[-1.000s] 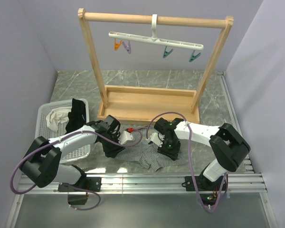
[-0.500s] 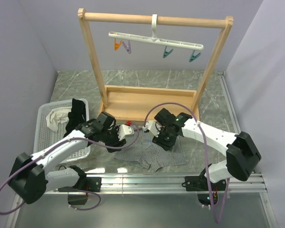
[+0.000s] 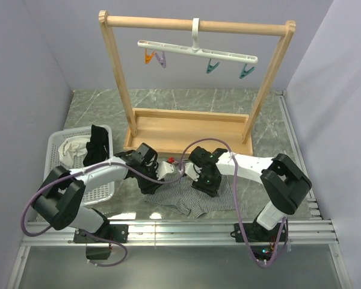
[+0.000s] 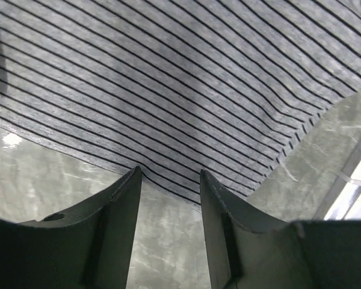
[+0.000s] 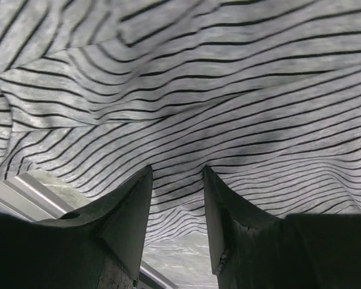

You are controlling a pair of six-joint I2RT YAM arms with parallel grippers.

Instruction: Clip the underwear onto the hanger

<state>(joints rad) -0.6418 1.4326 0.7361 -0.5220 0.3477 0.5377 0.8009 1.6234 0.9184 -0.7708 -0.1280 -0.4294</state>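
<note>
Basically, the underwear (image 3: 195, 201) lay spread on the marble table (image 3: 228, 114), close to the near edge. It was in front of the tray base of the wooden frame (image 3: 138, 22) and a bit rumpled, stripes running front to back.

Both arms were down low over it in the top view, left arm at the cloth's left side, right arm over its upper middle.

Left gripper (image 4: 168, 174): jaws parted, with a clear gap between the dark fingers (image 4: 123, 205). The tips sat right at the striped hem, bare table showing in the gap below it. It was not clamped on anything. Whether the tips touched the cloth could not be told.

Right gripper (image 5: 176, 171): jaws also spread, not pinching. The tips were against wrinkled striped fabric, which filled the view above and ran down into the gap. A sliver of table and a rail showed at the lower left.

The hanger (image 3: 186, 48) hung by its hook from the frame's top rod, well apart from the underwear and up at the back. Its clips (image 3: 212, 67) dangled with nothing in them: orange and purple close together at the left, two teal ones to the right.

A white basket (image 3: 54, 174) stood on the left of the table, holding a whitish cloth (image 3: 69, 150) and a black garment (image 3: 97, 144) draped over its right rim.
</note>
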